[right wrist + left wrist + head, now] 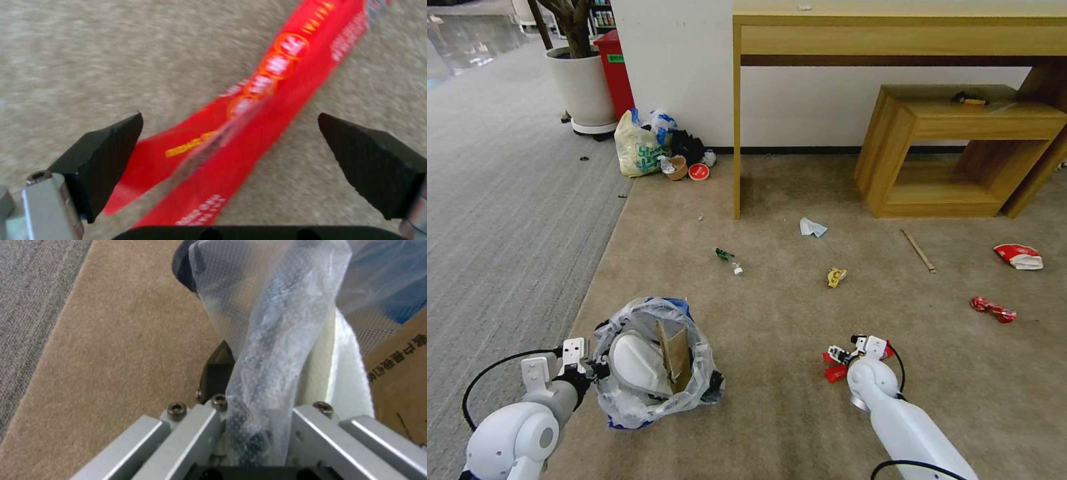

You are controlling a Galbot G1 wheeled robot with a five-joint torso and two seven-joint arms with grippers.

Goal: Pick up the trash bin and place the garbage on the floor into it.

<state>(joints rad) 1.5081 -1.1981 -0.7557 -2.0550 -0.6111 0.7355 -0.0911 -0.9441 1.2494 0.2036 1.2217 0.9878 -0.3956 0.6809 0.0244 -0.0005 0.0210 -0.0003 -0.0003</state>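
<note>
The trash bin (pixel 654 363) is held at its rim by the left gripper (pixel 590 369), whose fingers are clamped over the plastic liner (pixel 267 350) at about seven o'clock in the head view, probably so the bin stays within reach of the other arm. A white slipper (pixel 637 363) and a piece of cardboard (pixel 675 353) are already lodged inside. At five o'clock the right gripper (pixel 231 143) is lowered to the carpet (pixel 800 400), its fingers spread wide on either side of a red wrapper (pixel 267 100), not yet gripped. More litter is scattered farther off: a tissue (pixel 812 227), a wooden stick (pixel 918 251), another red wrapper (pixel 993 309).
</note>
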